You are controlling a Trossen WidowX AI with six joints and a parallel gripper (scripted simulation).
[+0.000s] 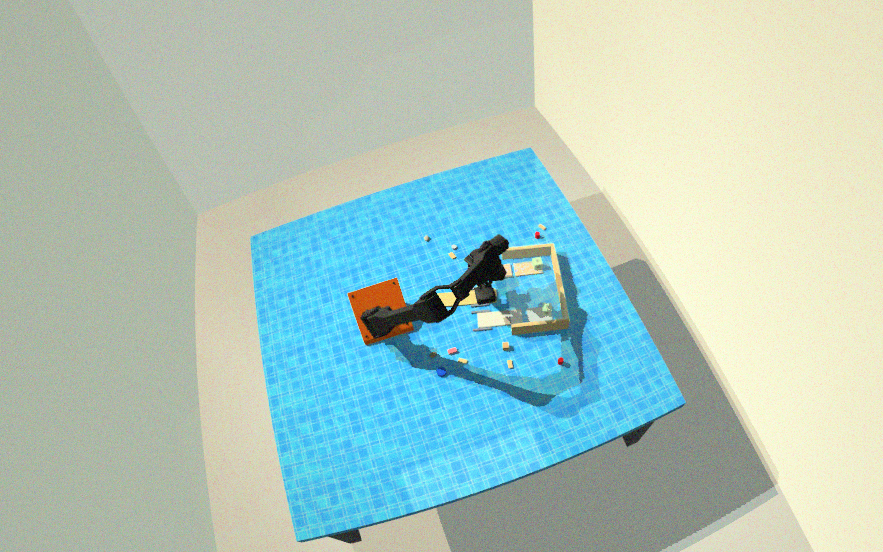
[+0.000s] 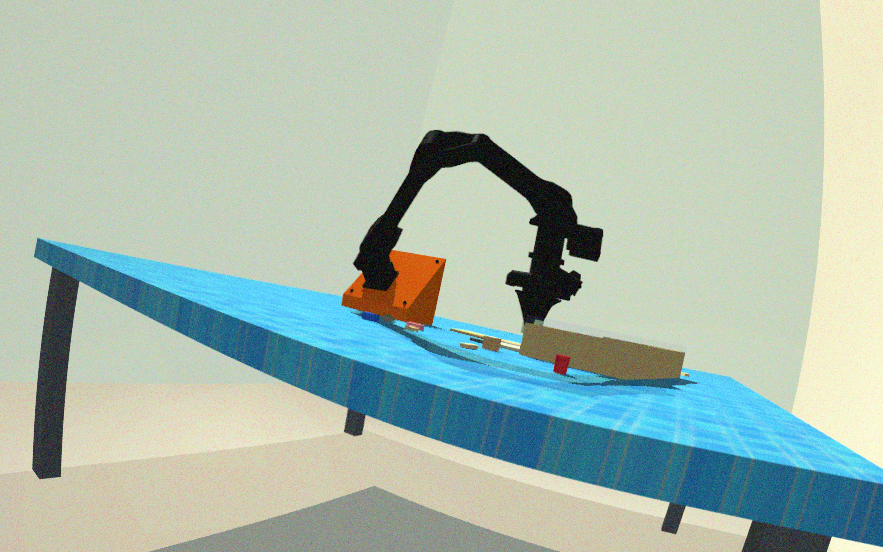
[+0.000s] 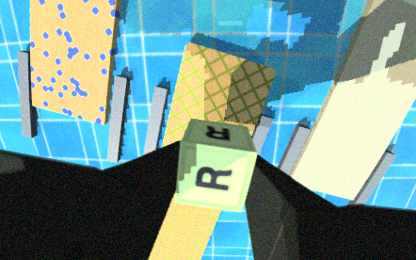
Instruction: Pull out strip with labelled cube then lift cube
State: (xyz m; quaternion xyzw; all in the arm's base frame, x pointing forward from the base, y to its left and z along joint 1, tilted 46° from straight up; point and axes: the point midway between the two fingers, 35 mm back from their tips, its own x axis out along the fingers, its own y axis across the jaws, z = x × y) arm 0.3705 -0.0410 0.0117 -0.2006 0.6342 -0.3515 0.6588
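1. Currently clamped on the lettered cube (image 1: 487,302) (image 2: 522,329) (image 3: 217,174): gripper (image 1: 487,298) (image 2: 530,325) (image 3: 215,154) closed against two opposite sides, "R" on two visible faces.
2. Located over the crosshatched strip (image 1: 455,298) (image 2: 465,333) (image 3: 184,231), near its end; can't tell if touching or just clear.
3. Probably light, stiff, not fragile; maybe a bit slick on smooth faces. Best taken by opposite side faces, pads flat and low, then straight up. Could twist if pinched off-centre.
4. Likely thin and rigid for the strip; wants a level pull along the rails, no tipping. Looks drawn out already, so probably at the lift stage.
5. Counted in wrist view: one lettered cube, three strips (crosshatched, blue-dotted (image 3: 72,56), plain white (image 1: 491,319) (image 3: 344,155)), six grey rails (image 3: 119,118).
6. Counted from above: two more pale green cubes, one far-side (image 1: 537,262), another near-side (image 1: 546,307), both inside one wooden frame (image 1: 562,288) (image 2: 595,349); letters there too small to read.
7. Also spotted outside: two red bits (image 1: 560,360) (image 2: 561,364).
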